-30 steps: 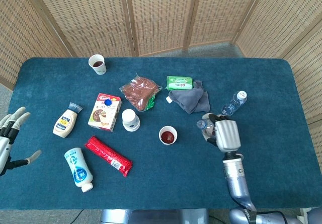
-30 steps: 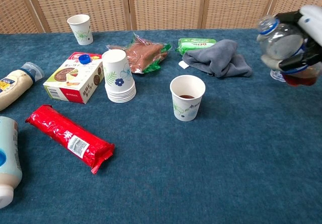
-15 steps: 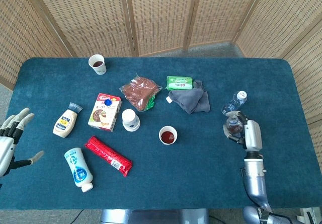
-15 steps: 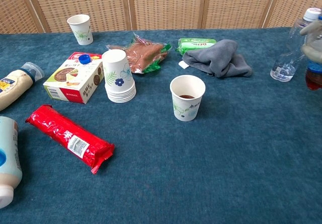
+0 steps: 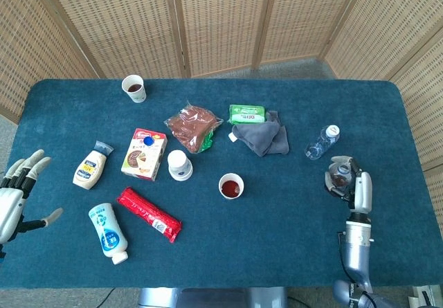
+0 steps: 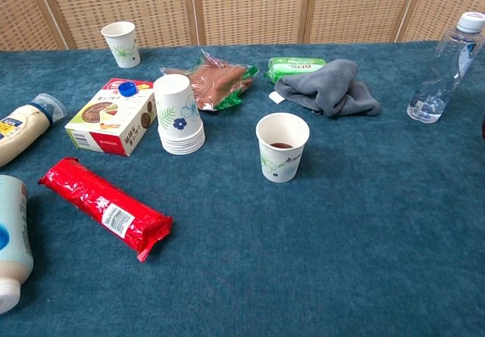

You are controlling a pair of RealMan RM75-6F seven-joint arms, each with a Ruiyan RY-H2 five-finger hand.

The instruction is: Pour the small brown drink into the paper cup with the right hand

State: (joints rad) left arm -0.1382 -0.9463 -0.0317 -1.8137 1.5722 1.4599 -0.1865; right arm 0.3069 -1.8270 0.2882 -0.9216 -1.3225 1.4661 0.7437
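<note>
The paper cup (image 5: 231, 185) (image 6: 282, 147) stands upright near the table's middle with brown liquid in its bottom. My right hand (image 5: 353, 187) is well to the cup's right, near the table's right edge, and grips the small brown drink bottle (image 5: 340, 176) upright, its open mouth facing up. The chest view does not show this hand or the bottle. My left hand (image 5: 17, 192) hovers off the table's left edge with fingers spread and nothing in it.
A clear water bottle (image 5: 322, 142) (image 6: 443, 68) stands just behind my right hand. A grey cloth (image 6: 327, 88), a green packet (image 6: 295, 67), a stack of paper cups (image 6: 179, 115), a cookie box (image 6: 114, 115) and a red packet (image 6: 104, 207) lie further left.
My right hand has carried the small bottle rightward, away from the paper cup, turned it upright, and left the chest view. The left hand has barely shifted.
</note>
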